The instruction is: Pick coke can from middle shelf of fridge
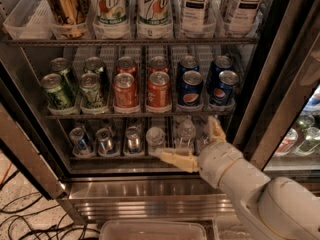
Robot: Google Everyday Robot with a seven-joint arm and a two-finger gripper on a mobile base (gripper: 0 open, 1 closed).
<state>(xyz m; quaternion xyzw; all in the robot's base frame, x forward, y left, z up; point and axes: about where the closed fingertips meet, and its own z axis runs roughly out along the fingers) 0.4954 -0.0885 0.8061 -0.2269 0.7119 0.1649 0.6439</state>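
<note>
The fridge stands open with its stainless base at the bottom. The middle shelf carries lanes of cans: green on the left, red coke cans in the two centre lanes, blue Pepsi cans on the right. The second front red can stands beside the first, with more red cans behind them. My gripper is open and empty. It is below the middle shelf, in front of the bottom shelf's bottles, to the lower right of the red cans. One finger points left, the other points up.
The top shelf holds a gold can, 7UP bottles and tea bottles in white bins. The bottom shelf holds small cans and clear bottles. A dark door edge is on the right. Cables lie on the floor.
</note>
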